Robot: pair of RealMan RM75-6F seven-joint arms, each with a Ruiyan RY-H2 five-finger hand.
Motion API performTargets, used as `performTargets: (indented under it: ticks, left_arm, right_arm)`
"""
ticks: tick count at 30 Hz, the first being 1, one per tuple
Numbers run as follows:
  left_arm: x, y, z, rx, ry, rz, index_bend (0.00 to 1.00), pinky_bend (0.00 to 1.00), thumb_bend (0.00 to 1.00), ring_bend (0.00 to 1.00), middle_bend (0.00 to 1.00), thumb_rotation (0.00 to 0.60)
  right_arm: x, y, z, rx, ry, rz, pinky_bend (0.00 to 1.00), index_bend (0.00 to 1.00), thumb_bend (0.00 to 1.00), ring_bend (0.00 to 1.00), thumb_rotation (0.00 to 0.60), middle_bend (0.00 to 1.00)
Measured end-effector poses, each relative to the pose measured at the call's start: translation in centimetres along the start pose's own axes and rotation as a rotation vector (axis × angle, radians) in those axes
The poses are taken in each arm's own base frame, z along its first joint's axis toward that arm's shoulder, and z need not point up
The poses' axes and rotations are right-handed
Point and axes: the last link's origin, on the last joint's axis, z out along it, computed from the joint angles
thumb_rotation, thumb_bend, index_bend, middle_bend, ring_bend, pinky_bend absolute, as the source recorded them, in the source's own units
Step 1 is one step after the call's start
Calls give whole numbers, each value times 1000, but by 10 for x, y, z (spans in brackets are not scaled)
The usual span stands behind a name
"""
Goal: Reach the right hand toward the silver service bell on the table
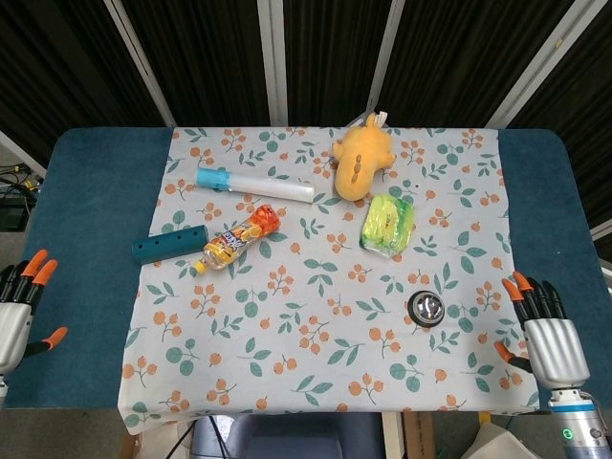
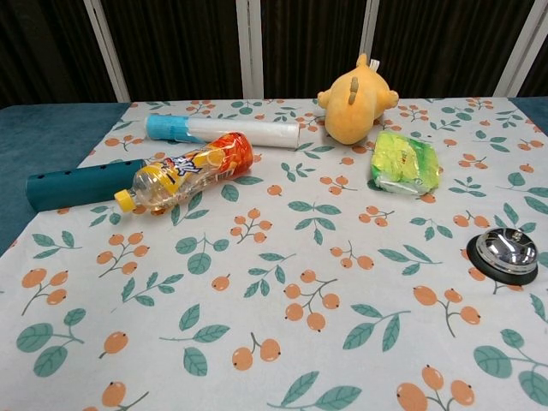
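A: Silver service bell (image 1: pixel 426 307) — sits upright on the floral cloth (image 1: pixel 316 316), near-right part of the desk (image 1: pixel 91 239), dome up, nothing touching it. Chest view shows it at the right edge, black base flat on the cloth.

B: Right hand (image 1: pixel 552 341)?

A: At the near-right desk edge, right of the bell and slightly nearer, well apart from it. Fingers (image 1: pixel 535 296) extended and apart, holding nothing, tips pointing to the far side. Judged: the reach is barely begun; open fingers suit a press on the dome, not a grasp.

B: Left hand (image 1: pixel 17 320)?

A: Parked at the near-left edge, fingers apart, empty. Likely kept out of the way since the task names only the right.

B: Obstacles on the path?

A: None between hand and bell. Green packet (image 1: pixel 387 223) lies farther off, beyond the bell; orange plush toy (image 1: pixel 361 161) at the far side; bottle (image 1: pixel 239 237), teal bar (image 1: pixel 169 245) and white tube (image 1: pixel 254 185) lie on the left half. Judged: a short move leftward should do it.
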Motion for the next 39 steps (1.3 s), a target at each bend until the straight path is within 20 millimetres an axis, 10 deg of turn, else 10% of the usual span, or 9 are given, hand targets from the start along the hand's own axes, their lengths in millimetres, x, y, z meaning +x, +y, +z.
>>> performTargets:
  ticks: [11, 39]
  left_arm:
    - [2, 1, 0, -3, 12, -11, 0, 0, 25, 0, 0, 600]
    - [-4, 2, 4, 7, -29, -7, 0, 0, 25, 0, 0, 600]
  right_arm:
    - [-30, -32, 14, 70, -137, -45, 0, 0, 818, 0, 600, 0]
    - [-76, -54, 34, 74, -259, -142, 0, 0, 841, 0, 600, 0]
